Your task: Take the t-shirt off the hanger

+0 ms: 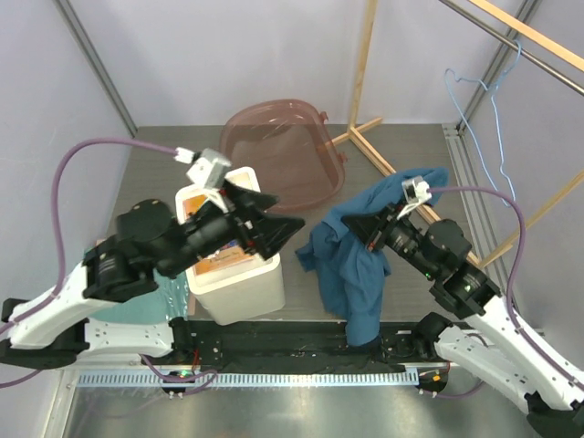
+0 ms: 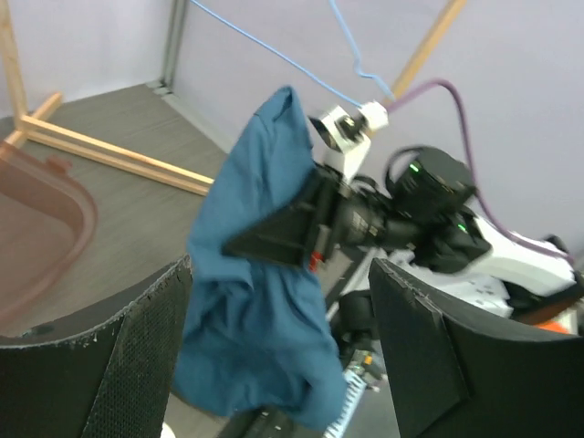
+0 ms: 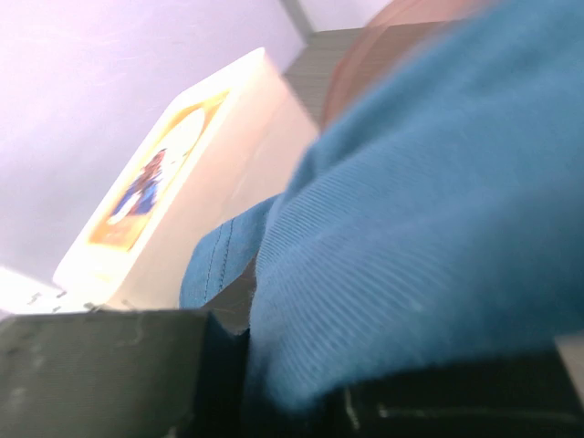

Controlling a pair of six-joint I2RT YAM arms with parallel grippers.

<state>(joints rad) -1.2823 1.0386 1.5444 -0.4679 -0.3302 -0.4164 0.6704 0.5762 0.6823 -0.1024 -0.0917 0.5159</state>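
Okay, overhead first: the right gripper (image 1: 372, 233) has its jaws pinching the t-shirt (image 1: 358, 274). The cloth hangs in a bunched drape toward the near edge of the table (image 1: 401, 146), and its lower end is lost against the black arm bases. The hanger (image 1: 495, 114) dangles bare by the rack (image 1: 365, 64) at far right, well apart from the cloth. Its wire is thin, and the hook is hard to trace. The left gripper (image 1: 283, 214) hovers over the white box (image 1: 239, 274), jaws spread, nothing in them. Behind sits a pinkish basket (image 1: 283, 151), and a green mat (image 1: 173, 297) peeks out from under the left arm.

Left wrist now: both fingers (image 2: 119, 351) frame the view, wide apart. The t-shirt hangs ahead between them, untouched, draped over the right gripper's tip. Blue wire crosses the top, cut off by the frame.

Right wrist: blurred teal cloth fills about half the view, clamped between the dark fingers (image 3: 100, 374). The white box and the basket's rim show behind.
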